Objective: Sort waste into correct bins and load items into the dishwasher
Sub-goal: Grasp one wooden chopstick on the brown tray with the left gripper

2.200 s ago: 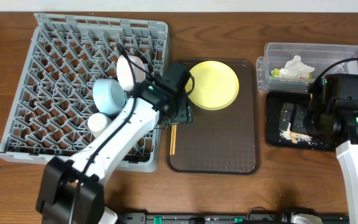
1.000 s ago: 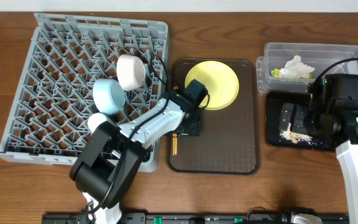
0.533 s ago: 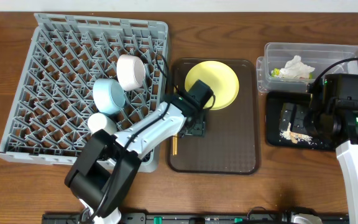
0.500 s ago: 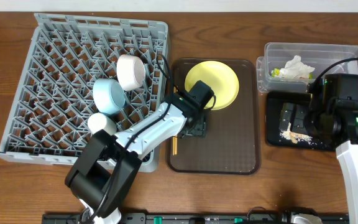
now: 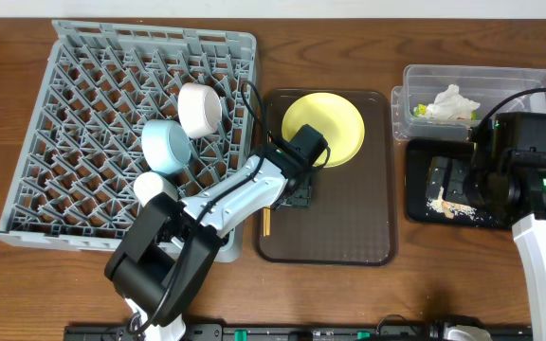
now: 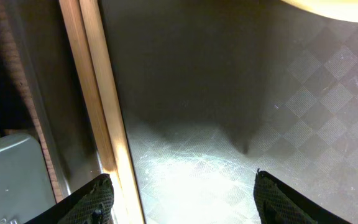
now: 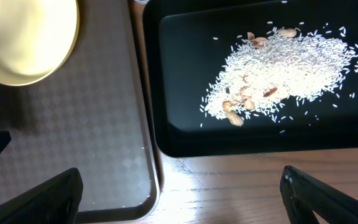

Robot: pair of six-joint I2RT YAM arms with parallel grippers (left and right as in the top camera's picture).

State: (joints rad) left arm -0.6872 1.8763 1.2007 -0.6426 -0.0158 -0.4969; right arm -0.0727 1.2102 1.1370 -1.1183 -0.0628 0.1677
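Observation:
The wooden chopsticks (image 5: 265,222) lie along the left edge of the brown tray (image 5: 339,227); they run up the left wrist view (image 6: 98,93). My left gripper (image 6: 182,199) is open low over the tray, its left finger beside the chopsticks; overhead it is at the tray's left (image 5: 297,194). The yellow-green plate (image 5: 325,123) sits at the tray's back. The light blue bowl (image 5: 166,146), white bowl (image 5: 200,109) and white cup (image 5: 152,186) stand in the grey dish rack (image 5: 83,104). The paper wrapper (image 5: 451,102) lies in the clear tub (image 5: 529,80). Crumbs (image 7: 278,68) lie in the black tray (image 7: 185,137). My right gripper (image 7: 179,199) is open and empty.
The dish rack's right wall (image 5: 245,161) stands close against the brown tray's left edge. Bare wooden table (image 7: 260,186) shows below the black tray. The clear tub stands just behind the black tray at the right.
My left arm has swung right from the rack's edge onto the brown tray and come down beside the chopsticks. The right arm has not moved.

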